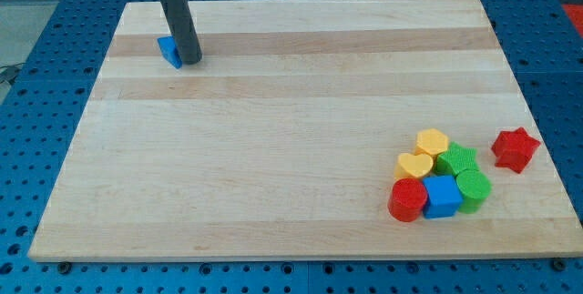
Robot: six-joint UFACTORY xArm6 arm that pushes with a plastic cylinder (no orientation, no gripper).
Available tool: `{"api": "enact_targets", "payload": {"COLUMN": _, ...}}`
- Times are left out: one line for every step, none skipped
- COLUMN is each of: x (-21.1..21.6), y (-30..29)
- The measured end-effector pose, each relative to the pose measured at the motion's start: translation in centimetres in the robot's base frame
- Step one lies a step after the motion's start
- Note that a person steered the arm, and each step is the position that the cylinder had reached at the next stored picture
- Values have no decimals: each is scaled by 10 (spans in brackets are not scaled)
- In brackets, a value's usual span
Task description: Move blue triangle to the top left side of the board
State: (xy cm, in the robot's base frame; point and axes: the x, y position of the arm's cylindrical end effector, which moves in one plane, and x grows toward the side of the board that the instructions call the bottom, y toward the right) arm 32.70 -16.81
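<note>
Blue triangle block [168, 51] sits at the wooden board's [291, 130] top left, half hidden behind my tip [189, 61], touching it; you see no pincer here.

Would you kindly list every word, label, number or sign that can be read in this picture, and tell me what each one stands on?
None: no readable text shows anywhere in the camera view.
The wooden board is bare of print.
The blue triangle beside my tip, and the other blocks, such as the red star and blue cube, carry no markings.
The perforated blue table shows only holes.
</note>
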Motion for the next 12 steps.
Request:
{"api": "enact_targets", "payload": {"x": -12, "y": 2}}
{"api": "enact_targets", "payload": {"x": -63, "y": -5}}
{"api": "enact_targets", "payload": {"x": -63, "y": -5}}
{"api": "enact_targets", "payload": {"x": 12, "y": 41}}
{"api": "enact_targets", "payload": {"x": 39, "y": 41}}
{"api": "enact_targets", "payload": {"x": 39, "y": 12}}
{"api": "enact_targets", "payload": {"x": 38, "y": -7}}
{"api": "enact_targets", "payload": {"x": 17, "y": -8}}
{"api": "enact_targets", "payload": {"x": -34, "y": -9}}
{"api": "enact_targets", "payload": {"x": -34, "y": -9}}
{"api": "enact_targets", "payload": {"x": -1, "y": 25}}
{"api": "enact_targets", "payload": {"x": 30, "y": 89}}
